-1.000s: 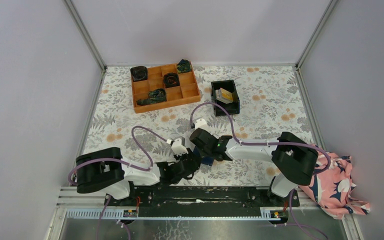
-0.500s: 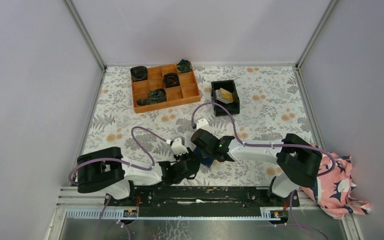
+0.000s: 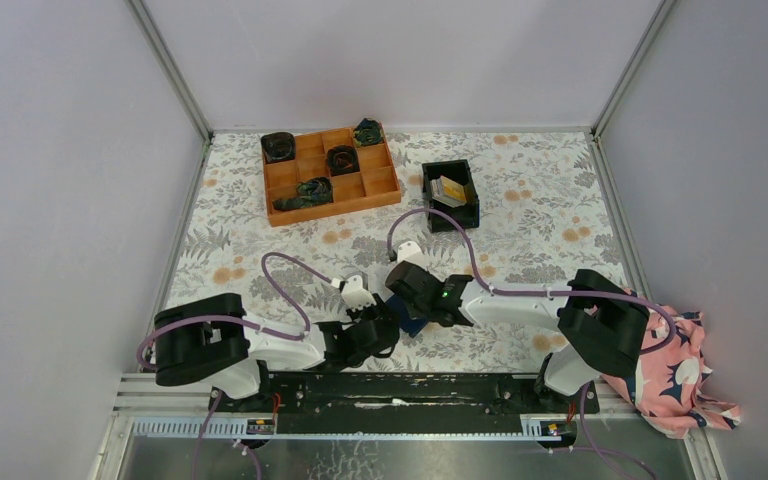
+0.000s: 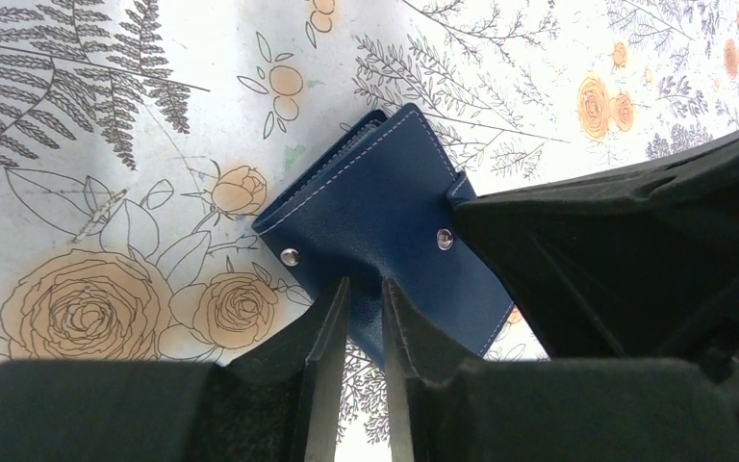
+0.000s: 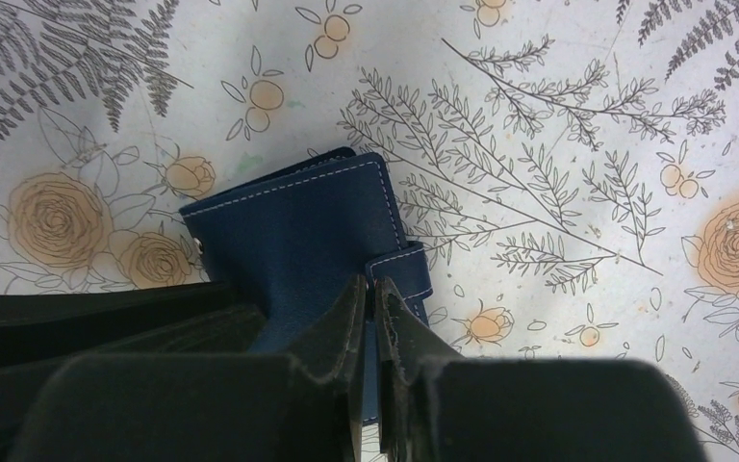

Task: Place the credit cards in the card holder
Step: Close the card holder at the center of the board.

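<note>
Card holder sits on the table close to the near edge, about mid-width, between the two arm tips. It is folded, navy outside facing up, flat on the floral table cover.

Left pincer comes in from the near-left side. In the left wrist view, the left pincer has its jaws narrowly apart, with both fingertips over the face of the card holder, so it is not gripping the holder. One metal snap shows just left of the fingers.

Right pincer reaches in from the right. In the right wrist view, the right pincer has its jaws almost together, over the face of the card holder at the end of the snap tab. It is not clamped on the holder. Whether the tab is snapped down can't be told.

Credit cards are in the black bin, toward the far edge and right of centre. One yellow-orange and one grey face are visible, well apart from the holder.

Orange tray sits left of the bin near the far edge, with dark items in several compartments. Pink patterned cloth is bunched by the near right corner, beside the right arm's base.
</note>
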